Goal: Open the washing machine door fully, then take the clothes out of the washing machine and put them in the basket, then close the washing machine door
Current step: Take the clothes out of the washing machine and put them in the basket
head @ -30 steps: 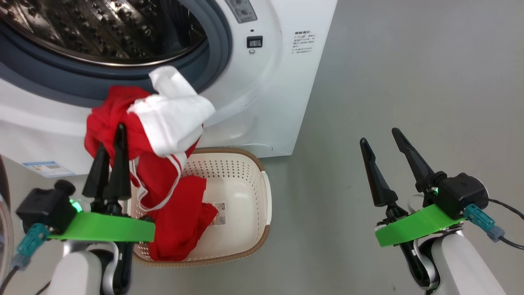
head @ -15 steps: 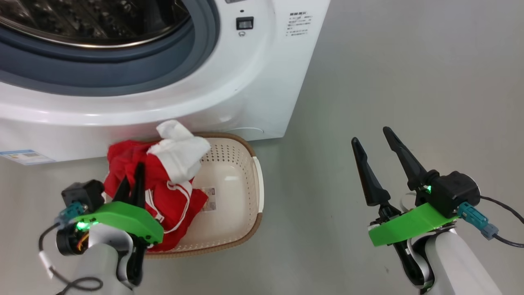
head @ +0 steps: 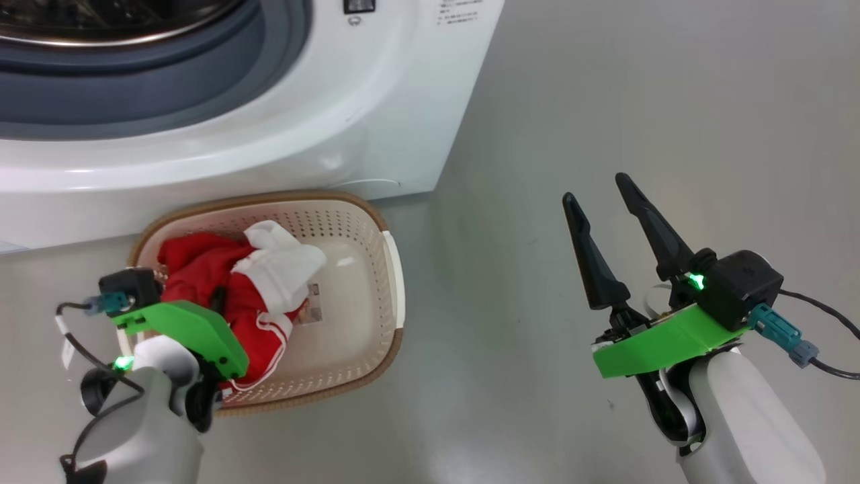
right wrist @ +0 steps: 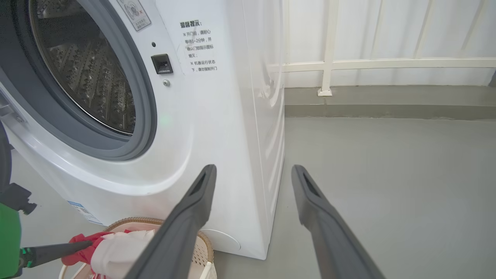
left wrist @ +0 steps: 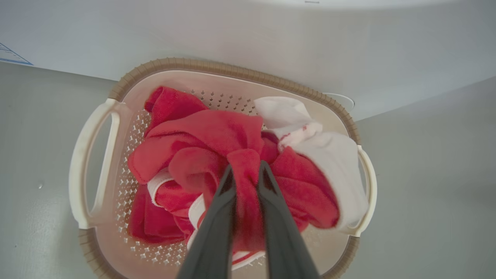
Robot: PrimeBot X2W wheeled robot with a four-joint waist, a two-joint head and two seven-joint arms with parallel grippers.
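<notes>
The clothes (head: 222, 282), a red bundle with white parts, lie in the basket (head: 388, 269) on the floor before the washing machine (head: 269, 134). My left gripper (left wrist: 246, 166) is down in the basket, shut on a red fold of the clothes (left wrist: 217, 135); in the head view its fingers (head: 217, 299) are mostly buried in fabric. To the right, above bare floor, my right gripper (head: 594, 187) hangs open and holds nothing. The right wrist view shows the machine's steel drum (right wrist: 89, 77) and grey rubber ring (right wrist: 143, 100) with the opening uncovered. The washing machine door is out of view.
The basket's brown rim (left wrist: 232, 71) sits close against the machine's white front. Grey floor (head: 638, 101) stretches to the right of the machine. A white railing (right wrist: 329, 62) and a low step stand behind it.
The head camera has tilted down. My left gripper has lowered the clothes from in front of the machine's opening into the basket. The right gripper has stayed open and in place.
</notes>
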